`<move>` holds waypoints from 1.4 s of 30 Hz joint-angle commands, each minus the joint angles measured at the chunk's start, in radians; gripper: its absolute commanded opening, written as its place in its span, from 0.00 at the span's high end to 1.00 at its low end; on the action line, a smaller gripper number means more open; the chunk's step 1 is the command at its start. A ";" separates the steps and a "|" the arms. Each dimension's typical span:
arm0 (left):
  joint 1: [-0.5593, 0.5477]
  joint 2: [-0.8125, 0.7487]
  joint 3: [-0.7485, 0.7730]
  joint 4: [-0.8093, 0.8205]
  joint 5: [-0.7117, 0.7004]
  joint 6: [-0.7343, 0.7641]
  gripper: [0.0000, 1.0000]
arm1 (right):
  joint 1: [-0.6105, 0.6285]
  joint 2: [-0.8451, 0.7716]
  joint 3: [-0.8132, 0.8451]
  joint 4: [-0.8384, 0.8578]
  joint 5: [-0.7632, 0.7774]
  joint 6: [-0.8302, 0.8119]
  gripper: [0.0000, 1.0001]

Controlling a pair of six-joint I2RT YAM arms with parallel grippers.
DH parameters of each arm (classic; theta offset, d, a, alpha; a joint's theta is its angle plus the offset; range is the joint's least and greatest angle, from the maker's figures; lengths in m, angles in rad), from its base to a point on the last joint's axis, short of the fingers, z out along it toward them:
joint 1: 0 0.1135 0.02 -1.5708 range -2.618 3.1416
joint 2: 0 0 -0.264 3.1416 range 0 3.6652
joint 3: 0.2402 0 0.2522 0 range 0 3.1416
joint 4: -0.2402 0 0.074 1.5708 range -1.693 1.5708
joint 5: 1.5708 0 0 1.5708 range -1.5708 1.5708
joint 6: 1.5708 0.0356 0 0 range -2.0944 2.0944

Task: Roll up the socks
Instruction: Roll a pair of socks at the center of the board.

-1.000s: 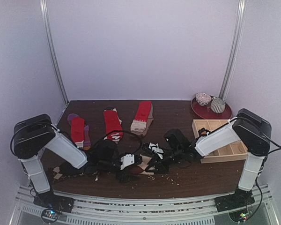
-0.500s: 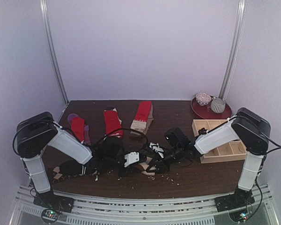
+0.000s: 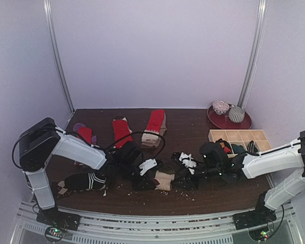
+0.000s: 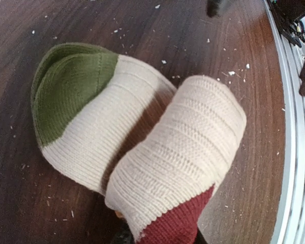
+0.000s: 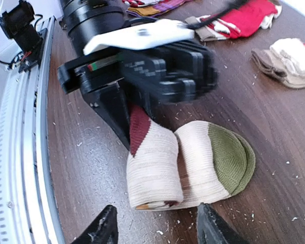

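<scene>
A beige sock (image 5: 185, 165) with a green toe and a dark red band lies half rolled on the wooden table; it also shows as the beige sock (image 3: 163, 180) (image 4: 157, 152). My left gripper (image 4: 160, 239) (image 3: 145, 179) is shut on the roll's red end, its black finger (image 5: 114, 109) against the roll. The right gripper (image 5: 157, 231) (image 3: 182, 178) is open, its fingertips on either side just short of the roll. A black striped sock (image 3: 84, 180) lies at the front left. Red socks (image 3: 121, 131) with beige cuffs lie flat at the back.
A pale wooden compartment tray (image 3: 239, 136) stands at the right, with a red plate (image 3: 229, 121) holding two small bowls behind it. Fabric crumbs litter the table. The metal rail (image 5: 20, 152) of the near edge runs close by the roll.
The left gripper has shut on the roll's end and shifted right. The right gripper has let go, opened, and drawn back to the right, its arm now stretched low.
</scene>
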 commanded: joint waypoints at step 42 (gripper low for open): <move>0.003 -0.097 0.028 0.032 -0.062 0.007 0.15 | 0.130 0.280 -0.099 0.219 0.175 0.158 0.78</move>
